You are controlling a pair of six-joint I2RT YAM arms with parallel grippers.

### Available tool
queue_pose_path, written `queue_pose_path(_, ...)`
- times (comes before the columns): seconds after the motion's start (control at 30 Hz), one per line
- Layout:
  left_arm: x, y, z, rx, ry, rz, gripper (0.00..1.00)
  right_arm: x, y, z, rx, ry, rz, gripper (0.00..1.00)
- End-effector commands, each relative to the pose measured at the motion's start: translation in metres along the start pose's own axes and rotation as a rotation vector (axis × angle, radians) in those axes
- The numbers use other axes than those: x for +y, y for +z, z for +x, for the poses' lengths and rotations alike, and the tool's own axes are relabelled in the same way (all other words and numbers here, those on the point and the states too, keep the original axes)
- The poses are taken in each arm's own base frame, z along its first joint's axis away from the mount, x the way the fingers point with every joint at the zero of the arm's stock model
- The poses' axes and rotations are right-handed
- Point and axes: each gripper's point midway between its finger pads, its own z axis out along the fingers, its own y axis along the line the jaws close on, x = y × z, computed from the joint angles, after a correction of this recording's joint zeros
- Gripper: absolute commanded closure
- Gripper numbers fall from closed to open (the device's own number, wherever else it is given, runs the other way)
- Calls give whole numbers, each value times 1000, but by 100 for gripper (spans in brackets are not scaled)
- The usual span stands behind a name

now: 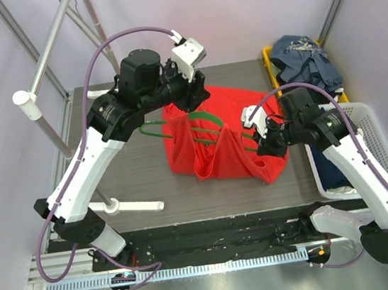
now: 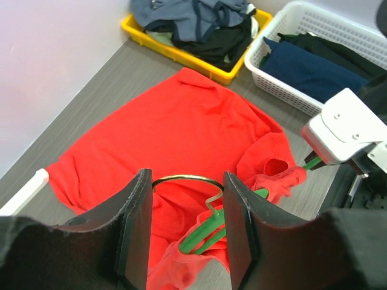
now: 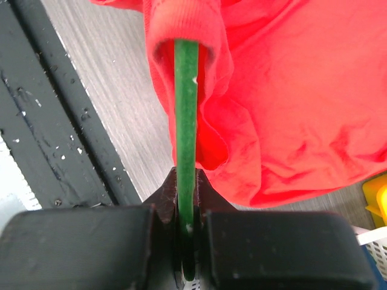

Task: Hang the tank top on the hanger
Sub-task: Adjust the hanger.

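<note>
The red tank top [image 1: 225,137] lies bunched at the table's middle, partly pulled over the green hanger [image 1: 205,120]. In the left wrist view my left gripper [image 2: 188,181] has its jaws set against both sides of the hanger's metal hook [image 2: 187,177], with the green neck [image 2: 211,229] below and the tank top [image 2: 175,127] spread beyond. My left gripper [image 1: 194,99] hovers over the garment's far left part. My right gripper [image 1: 263,140] is shut on the hanger's green bar [image 3: 185,109], which runs into a red hem of the tank top [image 3: 290,90]; its jaws [image 3: 186,181] pinch the bar tightly.
A yellow tray [image 1: 269,60] of dark clothes sits at the back right. Beside it at the right edge is a white basket [image 1: 379,136] holding navy fabric. A metal rack pole [image 1: 49,53] and its white foot [image 1: 134,206] stand at left. A black rail [image 1: 214,242] runs along the near edge.
</note>
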Motion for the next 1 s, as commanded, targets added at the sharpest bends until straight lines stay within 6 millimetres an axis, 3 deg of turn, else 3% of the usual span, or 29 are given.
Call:
queue_pose_path(0.0, 25, -18, -6, -16, -73, -165, 97, -19, -10, -40, -153, -51, 91, 99)
queue_pose_path(0.23, 34, -24, -3, -16, -152, -242, 93, -22, -7, -41, -148, -38, 94, 99)
queue_pose_path(0.43, 33, -26, -3, -15, -172, -239, 73, -22, -7, -43, -146, -34, 87, 99)
queue_pose_path(0.63, 33, -27, -5, -22, -166, -239, 42, -18, -8, -44, -153, -44, 65, 99)
queue_pose_path(0.87, 35, -31, -11, -39, -143, -243, 28, -11, -12, -46, -167, -64, 37, 99)
queue_pose_path(0.97, 40, -39, -25, -77, -108, -267, 21, -10, -11, -45, -166, -68, 31, 99)
